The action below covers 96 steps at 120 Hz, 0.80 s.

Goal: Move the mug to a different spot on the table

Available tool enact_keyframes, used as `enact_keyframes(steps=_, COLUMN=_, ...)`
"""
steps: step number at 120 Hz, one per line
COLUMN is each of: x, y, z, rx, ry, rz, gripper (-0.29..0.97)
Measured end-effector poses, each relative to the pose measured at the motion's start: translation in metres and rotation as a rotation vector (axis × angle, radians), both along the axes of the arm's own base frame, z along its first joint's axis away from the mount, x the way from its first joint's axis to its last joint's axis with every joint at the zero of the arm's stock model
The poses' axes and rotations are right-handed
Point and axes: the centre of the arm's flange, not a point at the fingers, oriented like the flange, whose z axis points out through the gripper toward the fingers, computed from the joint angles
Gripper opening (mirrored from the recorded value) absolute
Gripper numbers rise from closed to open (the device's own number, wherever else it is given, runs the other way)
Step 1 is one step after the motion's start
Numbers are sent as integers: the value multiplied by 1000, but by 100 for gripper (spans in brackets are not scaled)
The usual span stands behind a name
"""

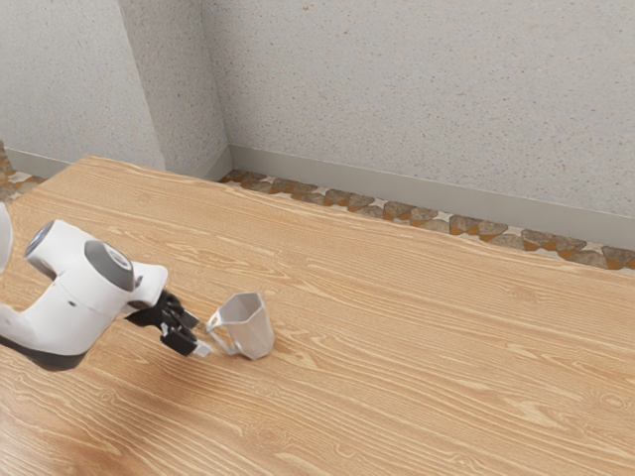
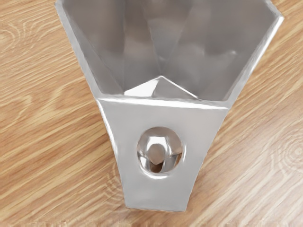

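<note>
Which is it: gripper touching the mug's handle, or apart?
Cannot tell. In the exterior view the gripper sits right at the handle of the mug, with no plain gap or contact.

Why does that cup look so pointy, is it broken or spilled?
Nothing is broken or spilled. The mug sits on the wooden table, empty inside, with no cracks showing. Its flat, angled sides and wide rim are simply its shape. Its handle faces the robot arm.
</note>
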Motion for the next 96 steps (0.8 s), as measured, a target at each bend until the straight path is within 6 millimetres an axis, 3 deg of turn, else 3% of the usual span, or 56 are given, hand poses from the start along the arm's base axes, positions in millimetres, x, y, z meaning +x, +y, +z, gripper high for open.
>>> enact_keyframes(steps=9, x=-13, y=2, z=25, rx=21, ry=-41, rz=-35, gripper=63)
enact_keyframes(steps=19, x=-10, y=-12, z=85, rx=138, ry=-129, rz=-216, gripper=65)
enact_keyframes(steps=30, x=21, y=-30, z=185, rx=309, ry=-201, rz=-424, gripper=66)
enact_keyframes(steps=40, x=52, y=-50, z=271, rx=393, ry=-186, rz=-497, gripper=67)
enact_keyframes(steps=48, x=78, y=-70, z=324, rx=410, ry=-121, rz=-488, gripper=67)
enact_keyframes(steps=58, x=101, y=-101, z=345, rx=399, ry=3, rz=-435, gripper=67)
enact_keyframes(steps=68, x=126, y=-122, z=343, rx=379, ry=143, rz=-348, gripper=68)
enact_keyframes(steps=85, x=128, y=-146, z=331, rx=360, ry=304, rz=-208, gripper=68)
enact_keyframes(steps=96, x=125, y=-147, z=326, rx=354, ry=366, rz=-110, gripper=68)
